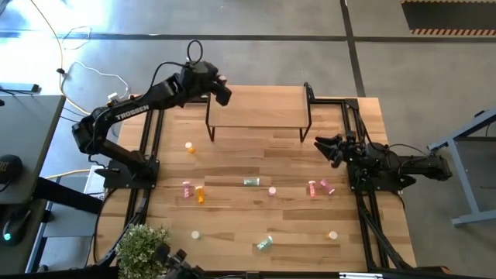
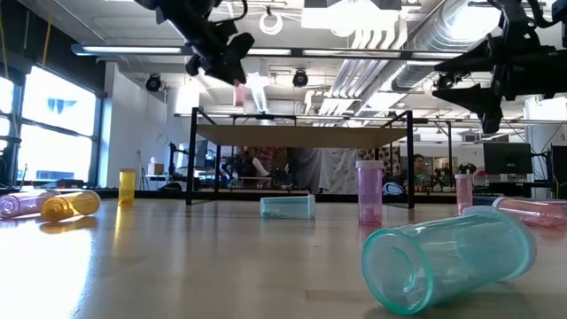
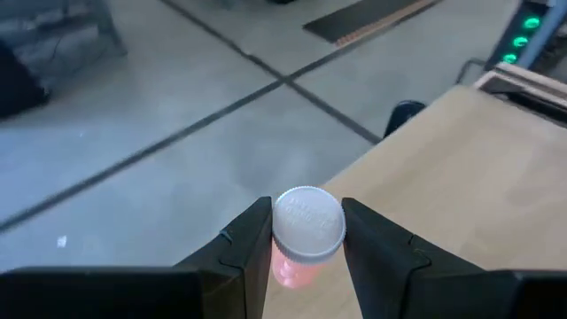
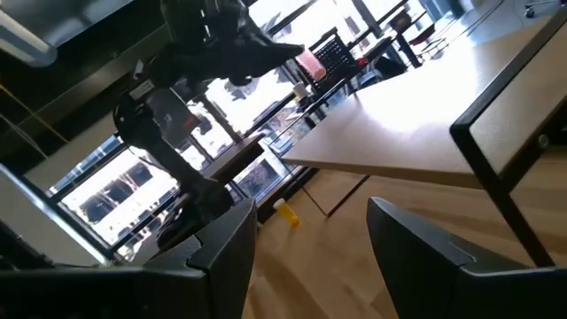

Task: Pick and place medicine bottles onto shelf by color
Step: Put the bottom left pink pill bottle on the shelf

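My left gripper [image 1: 222,91] hovers over the left far corner of the shelf [image 1: 260,116], a light-wood board on black legs, and is shut on a pink medicine bottle [image 3: 292,266] with a white cap [image 3: 307,226]. The low view shows this bottle [image 2: 239,94] above the shelf board [image 2: 301,136]. My right gripper [image 1: 325,146] is open and waits at the table's right side, right of the shelf. Several other bottles lie or stand on the table: orange [image 1: 190,146], pink [image 1: 186,187], teal [image 1: 251,182], pink [image 1: 312,188], teal [image 1: 264,243]. My left gripper pinches the pink bottle between its two fingers [image 3: 248,244] at the top end, beside the white cap [image 3: 307,226]. The fingers come in at a slant, pointing more sideways than down. The bottle is lifted clear over the shelf's left end, roughly upright with its cap up, its pink body [image 2: 239,94] below the fingertips.
A potted plant [image 1: 142,246] stands at the table's near left corner. The shelf's black legs [image 1: 209,128] stand on the far half of the table. In the low view a teal bottle [image 2: 447,257] lies close to the camera. The middle of the shelf top is bare.
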